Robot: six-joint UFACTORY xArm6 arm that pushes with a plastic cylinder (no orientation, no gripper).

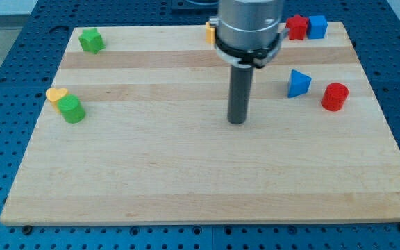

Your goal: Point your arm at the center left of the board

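Observation:
My tip rests on the wooden board near its middle, slightly toward the view's right. At the view's left edge a yellow heart block touches a green cylinder; both are far left of my tip. A green star-like block sits at the top left.
A yellow block shows partly behind the arm at the top. A red block and a blue cube sit together at the top right. A blue triangle and a red cylinder lie right of my tip.

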